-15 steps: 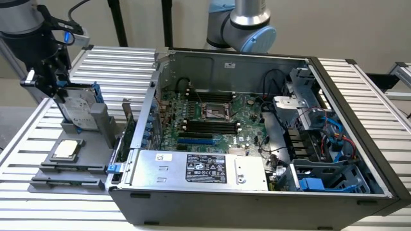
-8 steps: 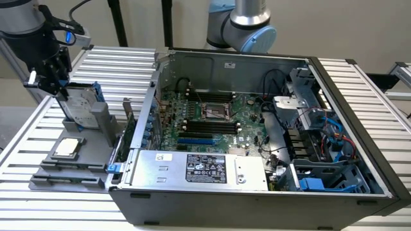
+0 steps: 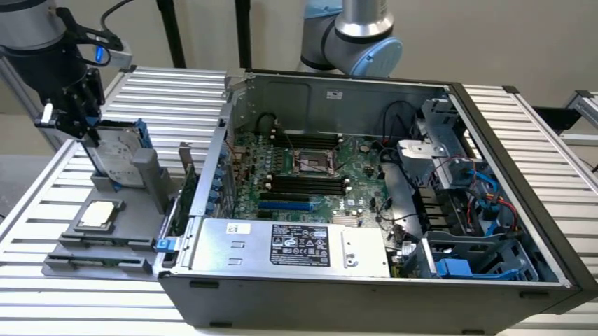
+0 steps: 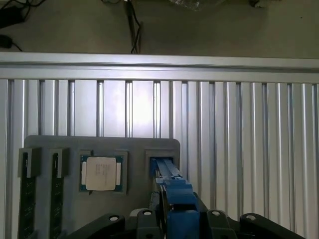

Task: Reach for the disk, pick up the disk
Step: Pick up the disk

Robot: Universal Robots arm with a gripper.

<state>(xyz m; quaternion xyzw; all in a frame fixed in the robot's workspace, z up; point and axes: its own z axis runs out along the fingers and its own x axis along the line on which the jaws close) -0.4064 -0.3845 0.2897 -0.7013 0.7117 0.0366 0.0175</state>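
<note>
Jaws of the gripper point(image 3: 89, 131) pinch the disk point(image 3: 120, 155), upright in a slot of the grey holder point(image 3: 131, 231).

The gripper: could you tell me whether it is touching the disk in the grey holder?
Touching. In the exterior view the gripper is closed on the top edge of the upright disk, no gap between.
</note>
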